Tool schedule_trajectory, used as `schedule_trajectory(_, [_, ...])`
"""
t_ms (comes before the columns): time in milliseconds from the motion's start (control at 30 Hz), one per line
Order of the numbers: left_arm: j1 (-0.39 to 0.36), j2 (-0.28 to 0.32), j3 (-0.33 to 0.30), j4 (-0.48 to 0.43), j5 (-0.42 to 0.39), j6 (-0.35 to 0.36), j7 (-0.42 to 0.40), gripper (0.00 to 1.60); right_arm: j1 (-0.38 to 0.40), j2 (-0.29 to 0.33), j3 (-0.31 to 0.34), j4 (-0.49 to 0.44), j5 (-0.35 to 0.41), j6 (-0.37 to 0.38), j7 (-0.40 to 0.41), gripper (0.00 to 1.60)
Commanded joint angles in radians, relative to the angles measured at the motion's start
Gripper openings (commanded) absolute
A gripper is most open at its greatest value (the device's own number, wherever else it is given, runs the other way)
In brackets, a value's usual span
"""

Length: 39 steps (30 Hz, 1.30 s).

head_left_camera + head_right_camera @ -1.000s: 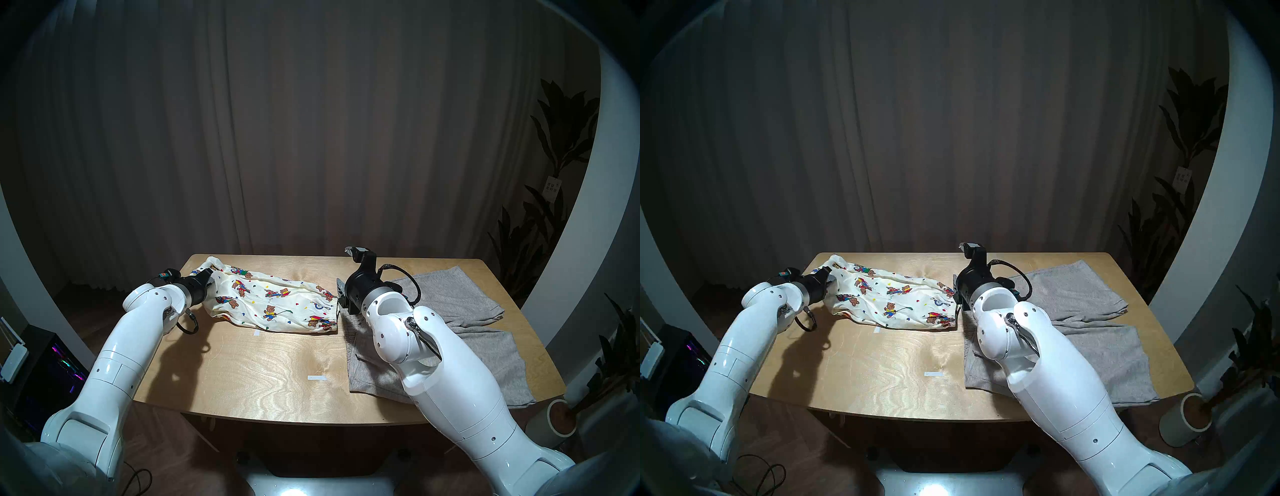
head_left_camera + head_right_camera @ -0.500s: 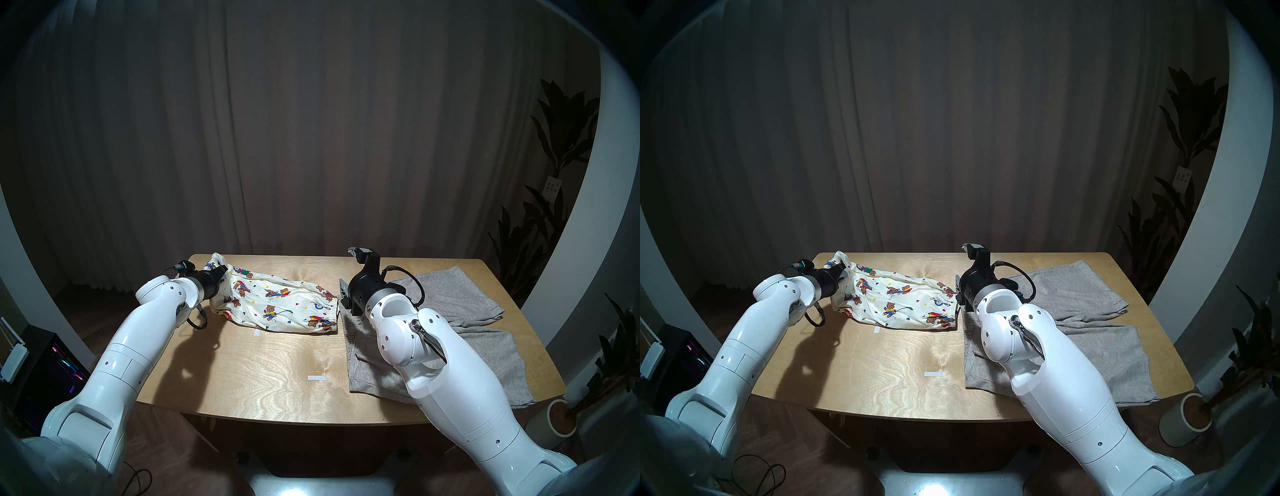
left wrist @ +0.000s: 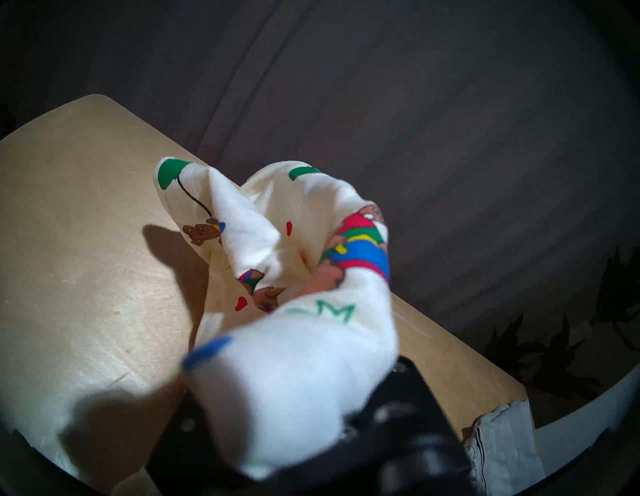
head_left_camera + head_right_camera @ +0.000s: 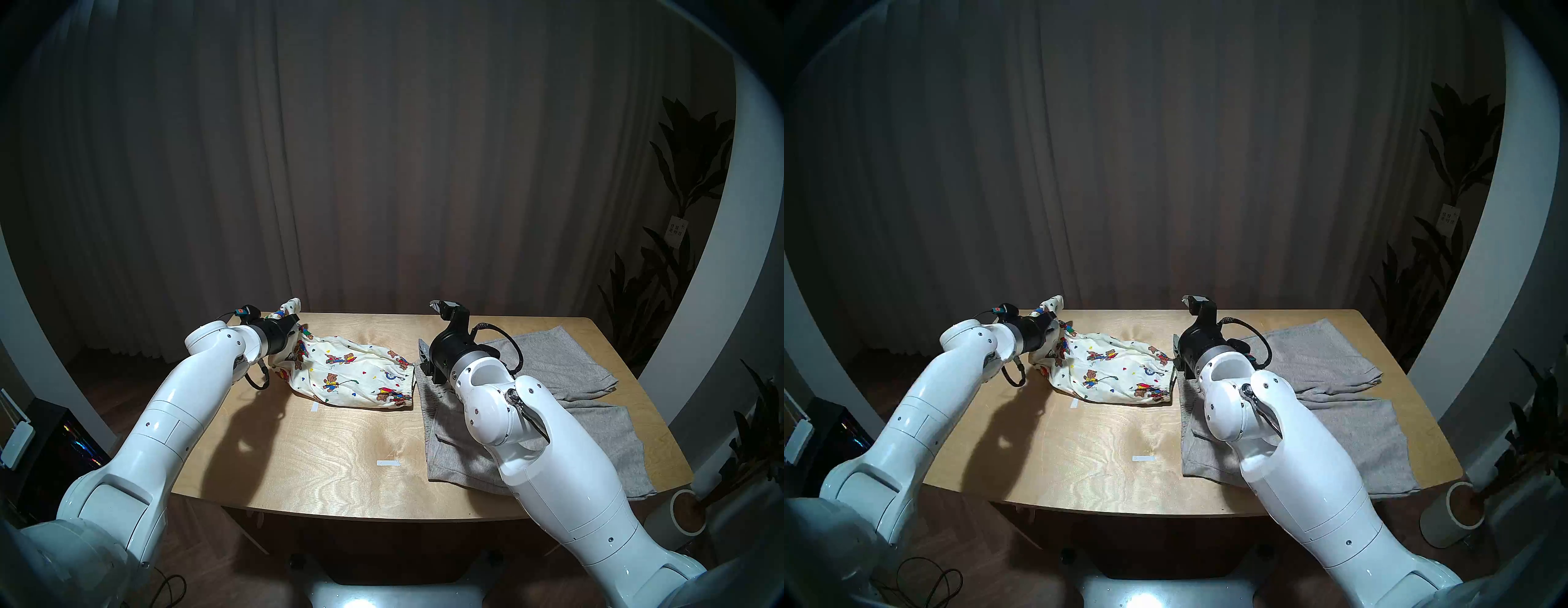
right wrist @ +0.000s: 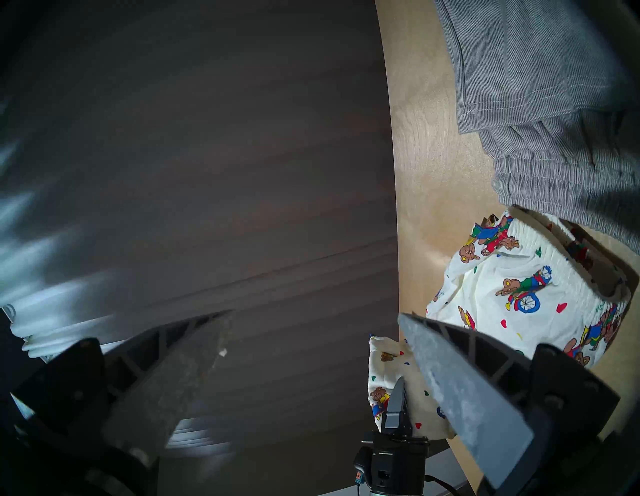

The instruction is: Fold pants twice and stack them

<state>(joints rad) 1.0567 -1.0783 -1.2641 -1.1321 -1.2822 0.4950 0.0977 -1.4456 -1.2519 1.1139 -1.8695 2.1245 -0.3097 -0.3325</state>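
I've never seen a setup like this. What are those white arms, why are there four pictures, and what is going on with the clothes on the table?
It is a robot with two white arms. Two pictures come from cameras on its head, looking down at the light wooden table; the other two come from a camera on each wrist. On the table lie cream shorts printed with teddy bears and plain grey knit shorts. The left tool is shut on one end of the printed shorts, lifting it off the table. The right tool stands open, holding nothing, above the grey shorts' waistband.

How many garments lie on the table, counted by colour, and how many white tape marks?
Cream shorts with bear print: 1
Grey shorts: 1
White tape marks: 2
Total: 4
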Motion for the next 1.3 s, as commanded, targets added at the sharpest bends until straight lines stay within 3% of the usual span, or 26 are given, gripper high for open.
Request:
schedule_trajectory(0, [-0.073,0.018,0.019,-0.013,0.009,0.033,-0.112,0.0,0.004,-0.008,0.007,-0.02,-0.002,-0.008,0.014,1.6])
schedule_trajectory(300, [-0.057,0.033,0.066,-0.049,0.031,0.067,-0.209,0.0,0.005,-0.009,0.009,-0.019,0.0,-0.012,0.02,1.6])
schedule_trajectory(567, [-0.046,0.02,0.098,-0.077,0.041,0.082,-0.245,0.0,0.003,-0.006,0.012,-0.02,0.003,-0.012,0.023,1.6])
schedule_trajectory(1033, [-0.027,-0.028,0.15,-0.114,0.035,0.097,-0.284,0.0,-0.002,0.003,0.029,-0.019,0.013,-0.005,0.028,1.6])
schedule_trajectory(1267, [0.016,-0.021,0.162,-0.195,0.025,0.107,-0.25,0.0,0.004,0.001,0.035,-0.007,0.019,0.005,0.03,1.6])
